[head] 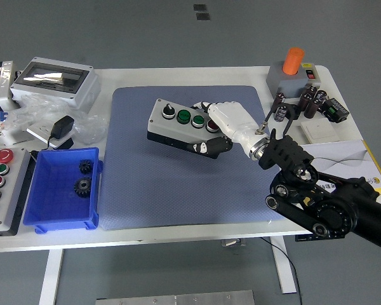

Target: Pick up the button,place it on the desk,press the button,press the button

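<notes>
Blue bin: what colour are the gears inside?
Black; the gears show in the head view.

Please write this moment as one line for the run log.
right hand: shut on button box | box: held over blue mat, tilted | left hand: not in view

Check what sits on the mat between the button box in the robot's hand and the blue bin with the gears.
Nothing: the head view shows only bare blue mat between the button box, gripped by the right hand, and the blue bin.
</notes>
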